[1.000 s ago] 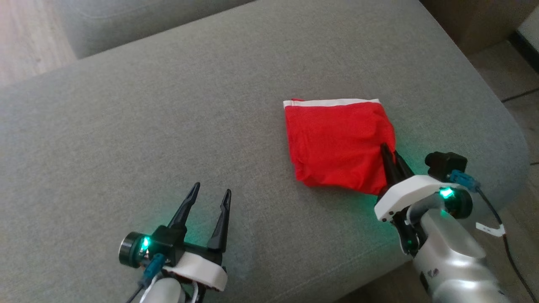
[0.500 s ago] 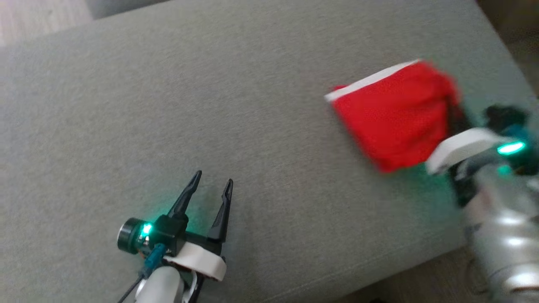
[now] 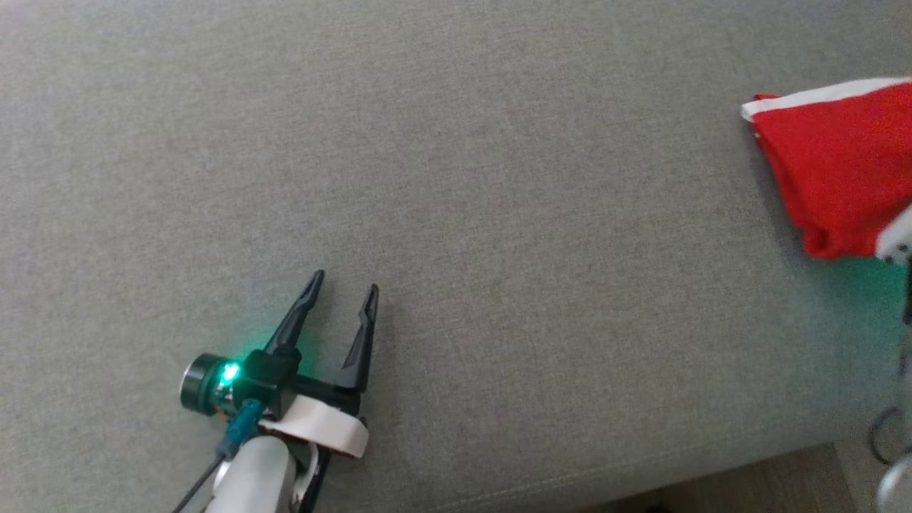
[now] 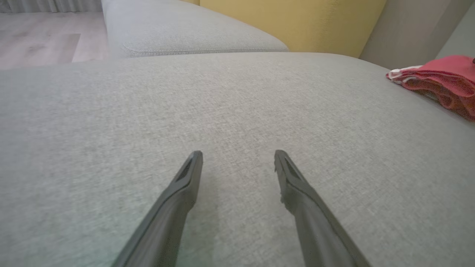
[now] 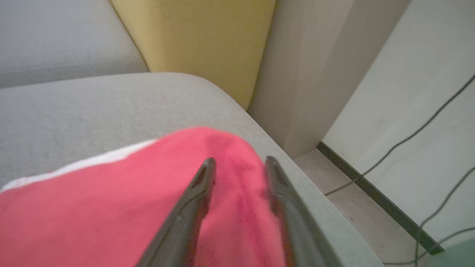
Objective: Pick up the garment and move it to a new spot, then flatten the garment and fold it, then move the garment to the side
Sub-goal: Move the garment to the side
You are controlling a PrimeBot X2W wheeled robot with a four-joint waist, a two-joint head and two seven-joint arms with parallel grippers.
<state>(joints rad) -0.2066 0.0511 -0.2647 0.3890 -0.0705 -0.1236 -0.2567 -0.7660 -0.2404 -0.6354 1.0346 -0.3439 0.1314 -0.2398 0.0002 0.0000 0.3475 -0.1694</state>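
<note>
The garment is a folded bright red shirt with a white strip along its far edge. It lies at the right end of the grey sofa cushion and is cut off by the head view's edge. The left wrist view shows the garment far off to the right. My right gripper hovers over the garment close to the cushion's rounded corner, its fingers apart with red cloth showing in the gap. Its white wrist housing peeks in beside the shirt. My left gripper stands open over bare cushion, holding nothing.
A yellow cushion and a second grey cushion stand behind the seat. Right of the seat the cushion drops to a pale floor with black cables. The cushion's front edge runs along the bottom.
The head view has swung, so the whole picture has shifted. The garment now lies farther right of my left gripper. My right fingers, shut on the garment before, now stand apart.
</note>
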